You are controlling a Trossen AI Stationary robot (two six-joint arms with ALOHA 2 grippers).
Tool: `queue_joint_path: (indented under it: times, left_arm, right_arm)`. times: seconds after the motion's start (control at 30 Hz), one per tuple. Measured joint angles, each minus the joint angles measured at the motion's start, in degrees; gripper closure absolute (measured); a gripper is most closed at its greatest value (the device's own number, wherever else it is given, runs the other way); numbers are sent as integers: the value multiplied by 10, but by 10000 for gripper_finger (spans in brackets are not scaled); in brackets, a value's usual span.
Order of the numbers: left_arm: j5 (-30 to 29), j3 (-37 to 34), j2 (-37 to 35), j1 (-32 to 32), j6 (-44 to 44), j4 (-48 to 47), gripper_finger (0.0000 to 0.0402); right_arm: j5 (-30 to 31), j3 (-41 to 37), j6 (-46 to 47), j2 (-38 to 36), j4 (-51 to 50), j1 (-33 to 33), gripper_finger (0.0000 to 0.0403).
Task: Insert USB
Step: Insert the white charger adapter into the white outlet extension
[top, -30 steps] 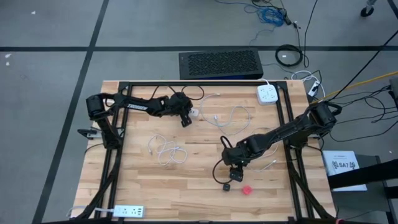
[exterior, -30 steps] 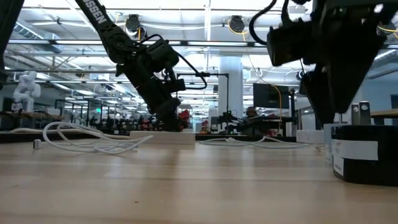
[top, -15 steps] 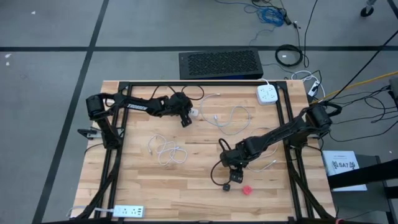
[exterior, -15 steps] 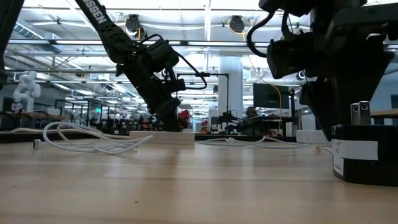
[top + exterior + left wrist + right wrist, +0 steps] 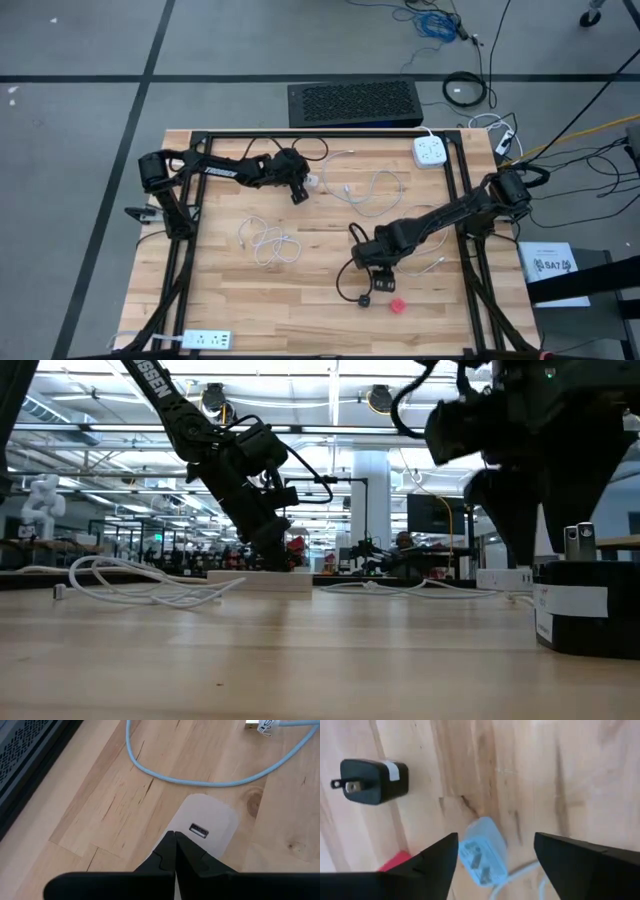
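Note:
A white block (image 5: 212,817) with a USB port (image 5: 199,830) in its top lies flat at the table's far middle (image 5: 313,181). My left gripper (image 5: 175,836) is shut and rests its tips on it. My right gripper (image 5: 495,842) hangs open near the table's front right (image 5: 381,272), pointing down. Its fingers stand on either side of a pale blue-white USB plug (image 5: 481,852) without touching it. The plug lies flat on the wood, and its white cord (image 5: 436,265) trails toward the right. My left gripper sets its shut fingertips (image 5: 172,842) on the white block's top face (image 5: 187,822), just short of the USB port. The fingers come slanting down from the table's left. The block lies flat on the table (image 5: 260,578).
A black wall charger (image 5: 375,782) and a small red piece (image 5: 397,305) lie close beside the plug, toward the front edge. A loose white cable (image 5: 266,245) is coiled mid-table, another cable (image 5: 372,190) runs beside the block. White power strips lie at far right (image 5: 430,152) and the front left corner (image 5: 205,340).
My right gripper has rolled about its own pointing line and tipped a little while staying above the plug. The left gripper and the block have kept still.

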Motion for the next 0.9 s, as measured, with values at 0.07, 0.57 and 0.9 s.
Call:
queue_joint_path:
  times: [0.07, 0.57, 0.9]
  left_arm:
    - [0, 0, 0, 0, 0, 0, 400]
    - [3, 0, 0, 0, 0, -1, 400]
    - [3, 0, 0, 0, 1, 0, 400]
  right_arm:
    - [0, 8, -18, -1, -12, 0, 132]
    - [15, 7, -112, 50, -29, 33, 126]
    - [11, 7, -109, 81, -25, 30, 241]
